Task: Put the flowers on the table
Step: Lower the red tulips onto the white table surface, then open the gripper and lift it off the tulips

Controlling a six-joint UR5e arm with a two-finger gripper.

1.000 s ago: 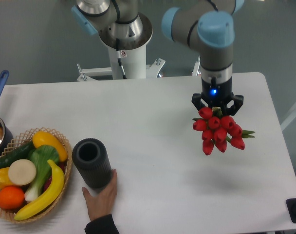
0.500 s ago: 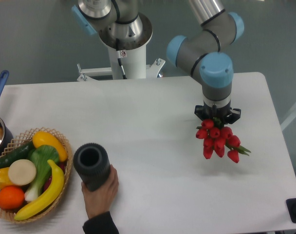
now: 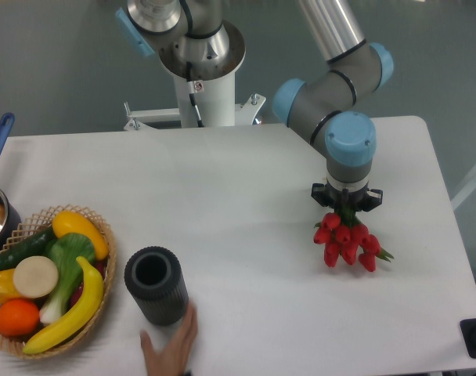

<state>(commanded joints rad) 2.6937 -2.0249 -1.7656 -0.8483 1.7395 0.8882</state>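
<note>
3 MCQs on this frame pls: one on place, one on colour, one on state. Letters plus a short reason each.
1. Where are the flowers?
A. In the wicker basket
B. On the right part of the table, under the gripper
C. Inside the black cylinder

2. What colour are the flower heads?
A. Yellow
B. White
C. Red

3. How does the gripper stand to the flowers?
A. Directly over the bunch, at its stem end
B. Far off at the left table edge
C. Out of the picture

Answers:
1 B: the bunch lies low on the white table, right side, far from the basket and the black cylinder.
2 C: every visible head is red.
3 A: the jaws sit right at the top of the bunch; the camera cannot show whether they grip it.
</note>
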